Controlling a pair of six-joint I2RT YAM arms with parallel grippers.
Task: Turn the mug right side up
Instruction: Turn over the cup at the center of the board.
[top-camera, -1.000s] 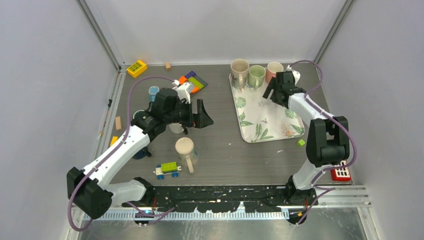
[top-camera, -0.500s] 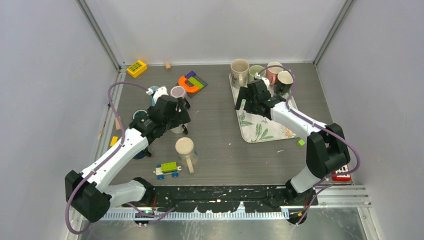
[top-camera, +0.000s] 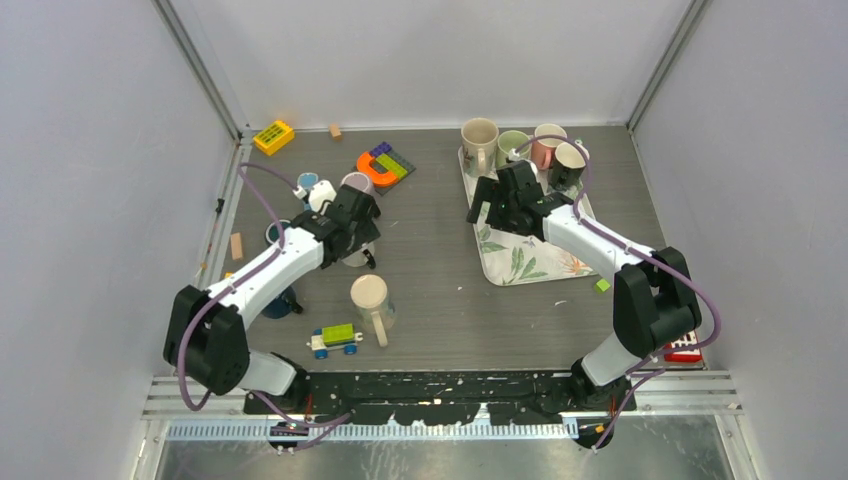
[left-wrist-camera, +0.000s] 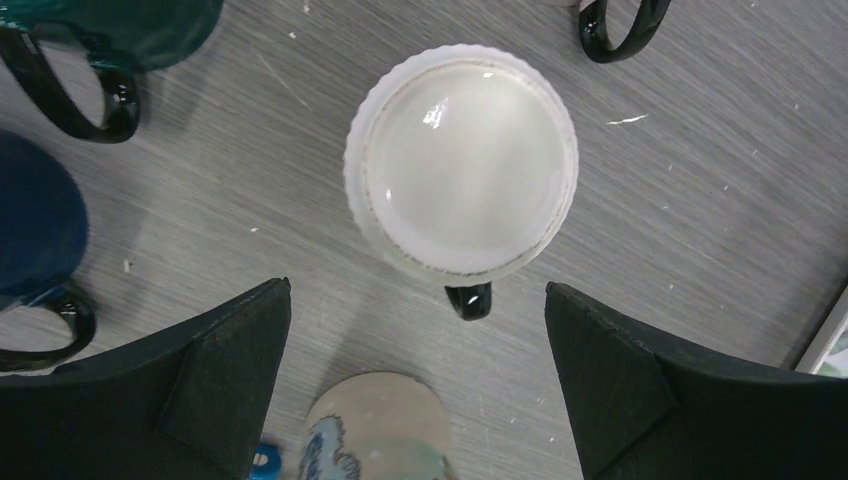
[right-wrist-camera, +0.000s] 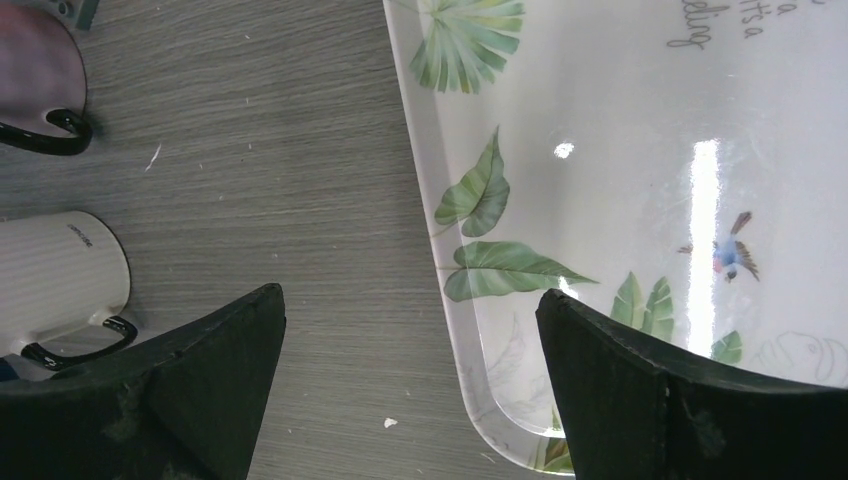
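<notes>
Obs., turn-the-mug trial.

- The white ribbed mug is standing on the grey table, left of centre. The left wrist view is showing a closed, glossy disc with a ring near its edge. I am reading that as the base, so the mug is mouth-down with its long axis running straight up.
- The left gripper is hovering above it, looking down, with both black fingers spread wide and nothing between them.
- Key relation: in that view the mug is lying toward 12 o'clock from the gap between the fingertips, ahead of them and not yet straddled. Its black handle is pointing to 6 o'clock, back into the gap.
- Neighbours are crowding in: a teal mug at 10 o'clock, a dark blue mug at 9 o'clock, a patterned beige mug at 6 o'clock, near the handle.
- The right gripper is also gaping wide and holding nothing. It is hanging over the left edge of the leaf-print tray, well apart from the mug.
- Judgement: the left arm is nearer, so the pick is looking like its job. It is needing to shift toward 12 o'clock before descending, so the fingers bracket the body clear of the handle.
</notes>
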